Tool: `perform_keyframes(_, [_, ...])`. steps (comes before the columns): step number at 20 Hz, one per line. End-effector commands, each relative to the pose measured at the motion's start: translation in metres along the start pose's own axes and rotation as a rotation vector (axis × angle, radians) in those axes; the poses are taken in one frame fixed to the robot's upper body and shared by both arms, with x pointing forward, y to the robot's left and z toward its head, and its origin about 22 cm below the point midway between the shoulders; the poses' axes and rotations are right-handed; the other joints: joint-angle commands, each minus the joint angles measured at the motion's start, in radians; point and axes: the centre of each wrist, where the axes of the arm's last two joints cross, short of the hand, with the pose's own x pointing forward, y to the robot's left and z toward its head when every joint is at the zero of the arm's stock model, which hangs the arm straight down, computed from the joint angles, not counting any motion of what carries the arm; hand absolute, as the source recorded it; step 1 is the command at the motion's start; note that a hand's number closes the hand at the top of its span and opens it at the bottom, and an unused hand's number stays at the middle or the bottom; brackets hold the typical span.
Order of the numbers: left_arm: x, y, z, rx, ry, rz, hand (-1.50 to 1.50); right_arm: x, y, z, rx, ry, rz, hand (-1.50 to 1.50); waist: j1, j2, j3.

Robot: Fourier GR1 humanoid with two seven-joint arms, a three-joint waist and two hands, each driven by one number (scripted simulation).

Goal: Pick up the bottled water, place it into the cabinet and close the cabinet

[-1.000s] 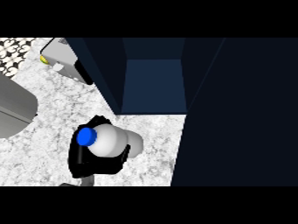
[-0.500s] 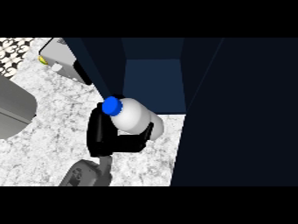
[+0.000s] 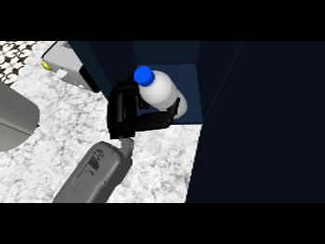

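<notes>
**Item: bottled water** [image 3: 161,93]. White body, blue cap [image 3: 144,75]. It is held at the mouth of the cabinet [image 3: 187,76], with the cap leaning toward the upper left of the view and the base at the front edge of the cabinet floor. Whether the base rests on that floor cannot be told.

**Holder: left hand** [image 3: 123,116]. It is clasped round the bottle's body, fingers on the far side and thumb beneath the near side. The grasp sits below the cap, probably so the bottle goes in base-first. The grey forearm [image 3: 94,171] crosses the worktop [image 3: 157,162] from the lower edge.

**Cabinet door** [image 3: 270,124]. A dark panel, open at the right. Closing is not yet begun.

**Right hand:** not in view.

**Step, as judged:** placing the bottle; release and door closing remain.

**Other:** a white object with a yellow spot [image 3: 66,64] lies just left of the cabinet, and a grey object [image 3: 6,114] sits at the left edge.
</notes>
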Motion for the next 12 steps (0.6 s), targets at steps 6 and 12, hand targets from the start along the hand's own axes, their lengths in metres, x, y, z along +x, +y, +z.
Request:
perform_keyframes(6, [-0.008,-0.016,-0.041,0.016,0.02,-0.126,1.5,0.026,-0.002,0.022,-0.003,-0.054,-0.014,-1.5,-0.017,0.0,0.0])
perform_keyframes(12, [-0.006,-0.003,-0.07,0.066,0.051,-0.198,1.5,0.035,-0.016,0.014,-0.002,-0.043,0.01,-1.5,0.001,0.0,0.0])
